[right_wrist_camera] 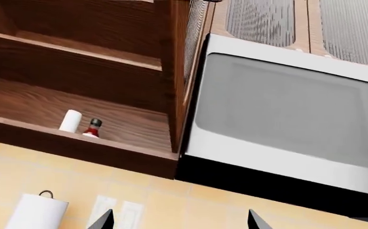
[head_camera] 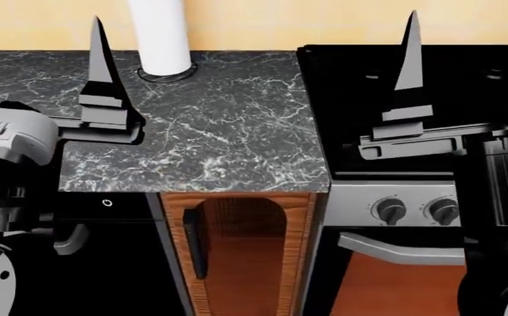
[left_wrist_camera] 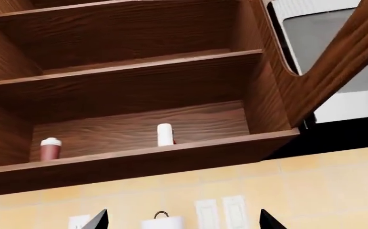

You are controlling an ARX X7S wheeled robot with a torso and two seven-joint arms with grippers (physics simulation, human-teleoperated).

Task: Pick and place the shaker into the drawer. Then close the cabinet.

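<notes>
The shaker, a small white cylinder, stands upright on the lowest shelf of the open wall cabinet. It shows again in the right wrist view as the shaker, beside a red bottle. Both arms are held over the worktop, well below that shelf. My left gripper is open with only the tiled wall, its outlets and the paper-towel roll's top seen beyond, between its fingers. My right gripper is open and empty too. In the head view the left gripper and the right gripper point at the back wall. The drawer is out of view.
A dull-red pot with a white cap stands at the shelf's other end. A paper-towel roll stands on the marble counter. A stove is at the right, a microwave above it. A narrow wooden door with a black handle lies below the counter.
</notes>
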